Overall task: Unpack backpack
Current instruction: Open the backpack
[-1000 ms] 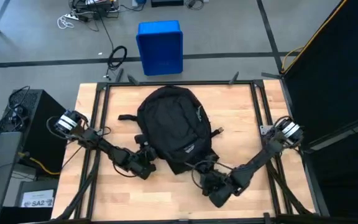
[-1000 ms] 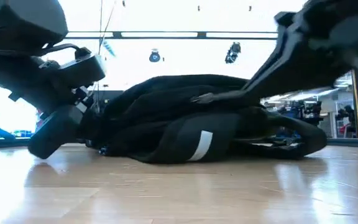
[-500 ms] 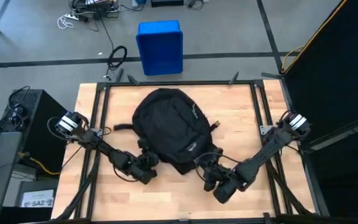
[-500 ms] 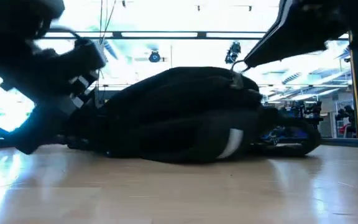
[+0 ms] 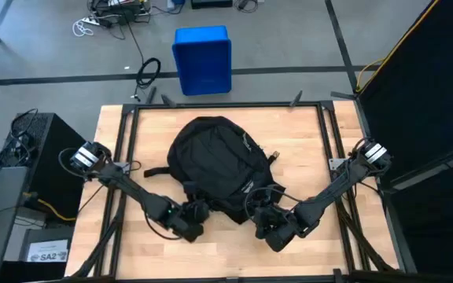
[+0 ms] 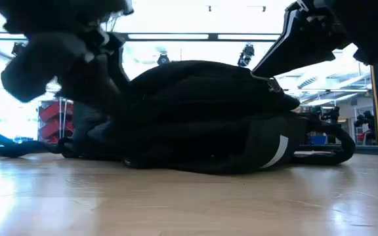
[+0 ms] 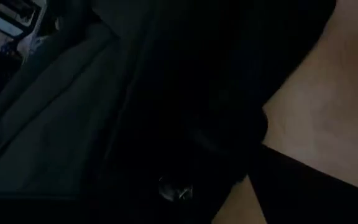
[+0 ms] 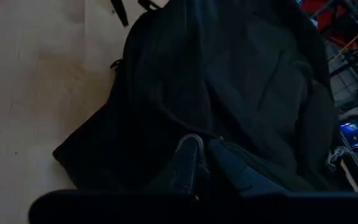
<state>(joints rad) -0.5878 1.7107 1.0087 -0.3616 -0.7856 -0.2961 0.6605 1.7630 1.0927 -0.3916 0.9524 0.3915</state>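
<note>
The high camera hangs above and looks straight down, taking in the whole tabletop (image 5: 305, 157), both arms and the floor around it. The low camera sits at tabletop height and looks level across the wood into the room. Each wrist camera is pressed very near the backpack (image 5: 215, 161), which all four views share.

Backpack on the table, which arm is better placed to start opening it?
Probably the right. Both tools sit at the backpack's near edge, but the right tool faces the bag's seams in its wrist view, while the left tool's view is dark fabric.
</note>
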